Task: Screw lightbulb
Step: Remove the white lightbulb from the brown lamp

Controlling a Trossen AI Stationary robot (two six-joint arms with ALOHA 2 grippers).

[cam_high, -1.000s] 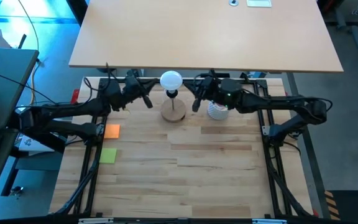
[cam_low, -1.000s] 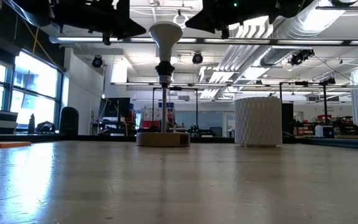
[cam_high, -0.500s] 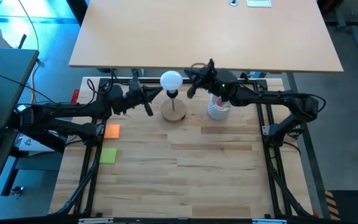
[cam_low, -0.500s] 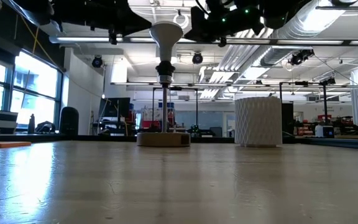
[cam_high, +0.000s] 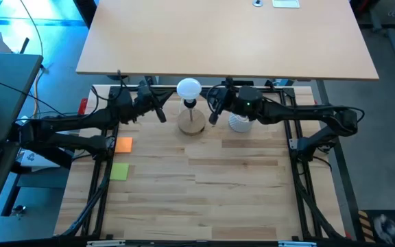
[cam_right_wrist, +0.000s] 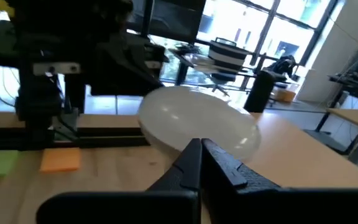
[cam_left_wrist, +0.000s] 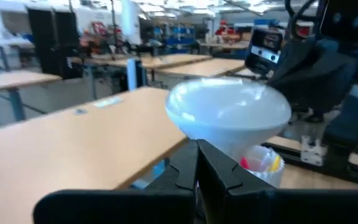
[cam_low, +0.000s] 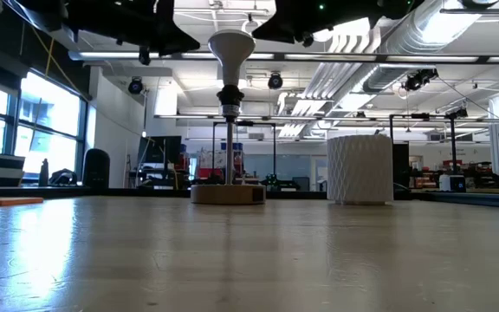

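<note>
The white frosted lightbulb (cam_high: pixel 188 88) stands upright with its base in the black socket stem (cam_high: pixel 190 104) of the round wooden disc (cam_high: pixel 191 125), near the table's far edge; it also shows in the low view (cam_low: pixel 231 48). My left gripper (cam_high: pixel 162 113) is shut and empty, a little to the left of the bulb, which fills its wrist view (cam_left_wrist: pixel 229 112). My right gripper (cam_high: pixel 213 116) is shut and empty, a little to the right of the bulb, which also shows in its wrist view (cam_right_wrist: pixel 194 121). Both grippers hang at about bulb height.
A white ribbed cup (cam_high: pixel 239 122) holding a red item (cam_left_wrist: pixel 257 163) stands right of the disc, under my right arm. An orange pad (cam_high: pixel 123 144) and a green pad (cam_high: pixel 119 171) lie at the left. The near half of the table (cam_high: pixel 211 199) is bare wood.
My right gripper swung toward the table's far edge, beside the top of the bulb, then came back to where it was, right of the stem. My left gripper shifted slightly toward the bulb and back. The bulb and disc have stayed in place.
</note>
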